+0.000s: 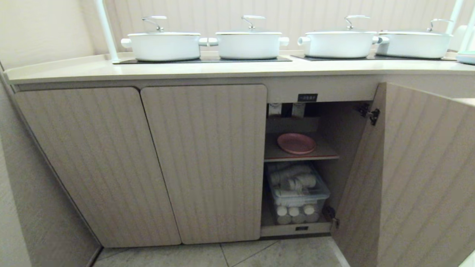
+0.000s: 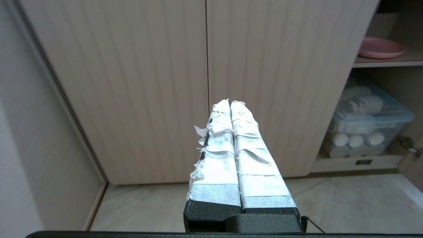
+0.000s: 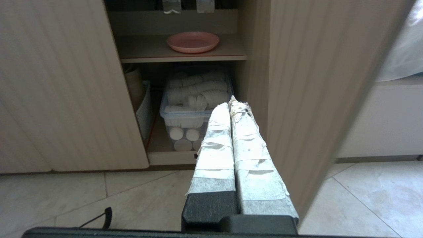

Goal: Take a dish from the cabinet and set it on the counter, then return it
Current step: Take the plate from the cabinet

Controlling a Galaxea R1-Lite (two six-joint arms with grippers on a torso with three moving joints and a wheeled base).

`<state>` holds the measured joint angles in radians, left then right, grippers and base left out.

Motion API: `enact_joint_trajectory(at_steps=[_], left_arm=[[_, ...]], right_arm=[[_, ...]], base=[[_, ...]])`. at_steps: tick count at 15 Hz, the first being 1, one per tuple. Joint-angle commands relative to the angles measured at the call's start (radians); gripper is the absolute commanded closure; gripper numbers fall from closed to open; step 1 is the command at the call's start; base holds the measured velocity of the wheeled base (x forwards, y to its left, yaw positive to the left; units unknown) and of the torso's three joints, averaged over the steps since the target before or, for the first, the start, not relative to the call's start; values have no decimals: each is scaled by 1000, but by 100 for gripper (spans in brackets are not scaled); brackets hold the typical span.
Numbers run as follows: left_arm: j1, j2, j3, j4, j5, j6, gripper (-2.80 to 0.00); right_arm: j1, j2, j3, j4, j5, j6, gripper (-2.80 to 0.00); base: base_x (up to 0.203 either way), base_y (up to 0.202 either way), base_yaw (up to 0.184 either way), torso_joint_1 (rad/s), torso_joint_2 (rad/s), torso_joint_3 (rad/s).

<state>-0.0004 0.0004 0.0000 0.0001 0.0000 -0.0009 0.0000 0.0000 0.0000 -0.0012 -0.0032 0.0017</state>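
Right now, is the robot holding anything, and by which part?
Nothing is held. Both tools, left and right, are shut on empty air in front of the cabinet, and the pink dish lies untouched on its shelf.

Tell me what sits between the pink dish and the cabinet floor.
Under the pink dish comes the shelf, then a clear lidded bin of white cups, seen in the right wrist view.
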Motion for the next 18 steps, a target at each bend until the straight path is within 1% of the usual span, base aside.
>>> enact_joint_trajectory(at_steps=[1, 13, 18], left_arm=[[0, 0, 0, 0, -1, -1, 0], [0, 0, 0, 1, 0, 1, 0], [0, 0, 0, 1, 0, -1, 0]], right_arm=[[0, 0, 0, 0, 0, 0, 0], [0, 0, 0, 0, 0, 0, 0], [0, 0, 0, 0, 0, 0, 0]], base=[[203, 0, 3, 15, -1, 6], [191, 0, 2, 4, 1, 2], [12, 0, 0, 2, 1, 0]])
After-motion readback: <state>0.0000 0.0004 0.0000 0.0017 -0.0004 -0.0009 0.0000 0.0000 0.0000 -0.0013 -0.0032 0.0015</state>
